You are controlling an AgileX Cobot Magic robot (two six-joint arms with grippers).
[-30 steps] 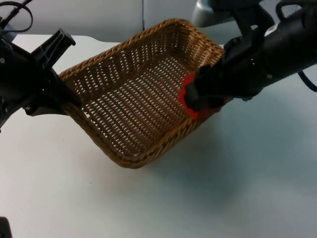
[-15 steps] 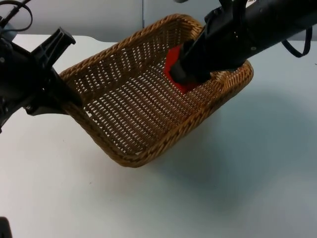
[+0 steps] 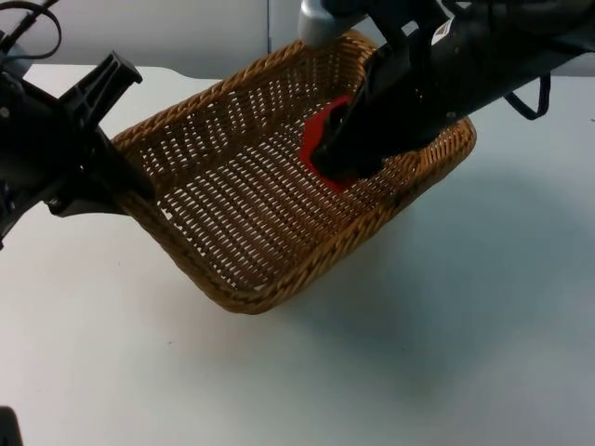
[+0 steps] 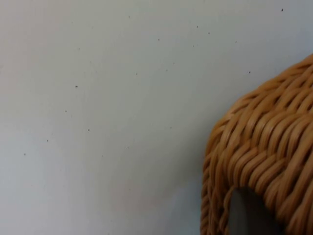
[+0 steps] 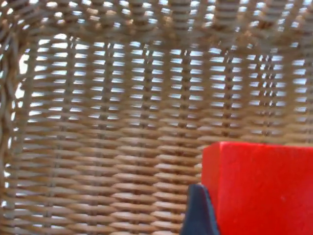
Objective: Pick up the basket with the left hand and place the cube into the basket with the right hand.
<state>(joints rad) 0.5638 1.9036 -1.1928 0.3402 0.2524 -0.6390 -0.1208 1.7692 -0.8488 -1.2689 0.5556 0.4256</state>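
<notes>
Basket (image 3: 270,186) hangs tilted off the table, its left rim pinched in my left gripper (image 3: 125,181). Further right, my right gripper (image 3: 337,158) sits inside the far right corner, clamped on the red cube (image 3: 321,139). Woven floor lies directly beneath the cube, so I judge release comes next.

Lab bench setting, robot test cell. I work at a plain white table top (image 3: 446,353) that ends at a grey partition wall (image 3: 186,28) on the far side. No household furnishings; surface bare and evenly lit.
</notes>
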